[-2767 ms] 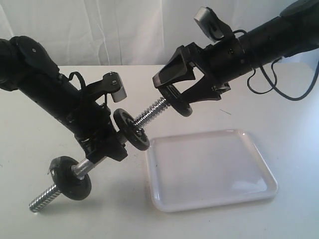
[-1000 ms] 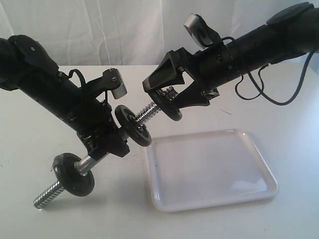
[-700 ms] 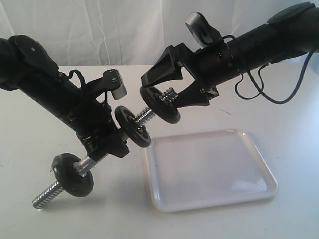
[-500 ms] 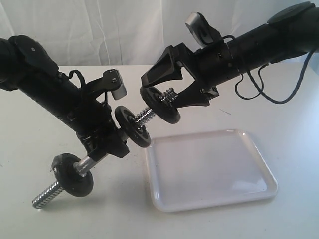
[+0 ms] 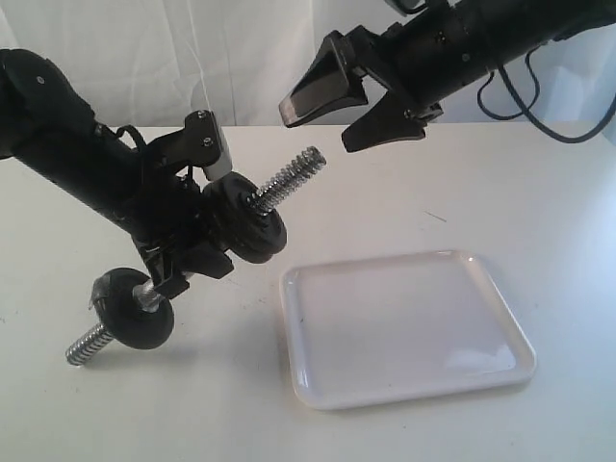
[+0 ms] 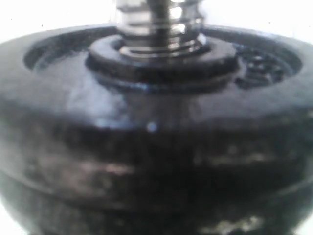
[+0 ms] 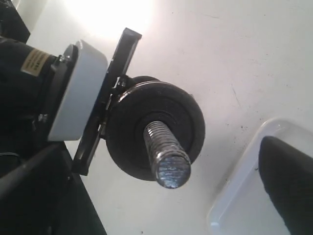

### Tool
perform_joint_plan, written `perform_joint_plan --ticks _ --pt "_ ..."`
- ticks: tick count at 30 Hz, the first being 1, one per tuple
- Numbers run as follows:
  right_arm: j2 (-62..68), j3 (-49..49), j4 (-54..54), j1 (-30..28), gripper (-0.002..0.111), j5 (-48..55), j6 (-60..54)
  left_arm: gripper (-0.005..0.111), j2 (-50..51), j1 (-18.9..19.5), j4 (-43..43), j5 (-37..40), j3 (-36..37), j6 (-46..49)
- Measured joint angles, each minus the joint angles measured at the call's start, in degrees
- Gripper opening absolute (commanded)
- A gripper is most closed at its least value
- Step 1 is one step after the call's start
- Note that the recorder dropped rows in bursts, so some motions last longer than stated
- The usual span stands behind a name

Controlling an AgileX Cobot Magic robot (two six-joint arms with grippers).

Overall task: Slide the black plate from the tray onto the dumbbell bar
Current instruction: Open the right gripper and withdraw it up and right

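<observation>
1. The black plate (image 5: 264, 234) is no longer on the tray. It sits threaded on the dumbbell bar (image 5: 291, 177), flush against a second disc (image 5: 225, 214) on the upper half of the bar.
2. Change: half a second ago the plate hung partway down the thread, apart from that disc and framed by the right hand. It has since slid home, and the bar's free end points higher.
3. The right hand (image 5: 324, 125) has let go and lifted clear. Its jaws are spread wide, holding nothing, above the bar tip.
4. The left hand (image 5: 179, 268) is clamped on the bar between the stacked pair and a third disc (image 5: 135, 313) lower down.
5. Judgement: the slide looks done. What is left is retreat, or perhaps a nut, though none is visible.
6. The tray (image 5: 300, 387) lies on the tabletop (image 5: 539, 212) with no disc on it.
7. The right wrist view shows the plate face-on, seated square, with bare thread past it. The exterior view agrees with that.
8. The left wrist view is a blurred close-up of disc rims. It shows contact but no seam.
</observation>
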Motion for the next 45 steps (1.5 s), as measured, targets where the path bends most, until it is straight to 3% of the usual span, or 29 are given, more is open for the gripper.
perform_joint_plan --ticks 8,11,19,30,38,41,43,45 --pt "-2.2 -0.3 -5.3 0.0 0.105 0.0 0.6 0.000 -0.1 0.0 0.8 -0.1 0.0 -5.5" --pt "-4.3 -0.3 -12.3 0.0 0.105 0.1 2.2 0.000 -0.1 0.0 1.9 -1.3 0.0 -10.0" --pt "-7.1 -0.3 -37.4 0.0 0.105 0.3 21.3 0.000 -0.1 0.0 2.2 -2.2 0.0 -11.6" --pt "-7.2 -0.1 -47.6 0.0 0.105 0.4 30.1 0.000 -0.1 0.0 2.3 -3.5 0.0 -12.5" --pt "-7.3 5.7 -49.2 0.0 0.104 0.4 32.9 0.000 -0.1 0.0 2.4 -4.1 0.0 -12.7" --pt "-7.3 8.8 -49.2 0.0 0.093 0.4 33.0 0.000 -0.1 0.0 2.4 -4.5 0.0 -12.7" --pt "-7.3 10.7 -49.0 0.0 0.072 0.4 33.1 0.000 0.2 0.0 2.4 -5.0 0.0 -12.7" --pt "-7.3 12.5 -48.3 0.0 0.043 0.4 33.4 0.000 0.9 0.0 2.3 -5.7 0.0 -12.8"
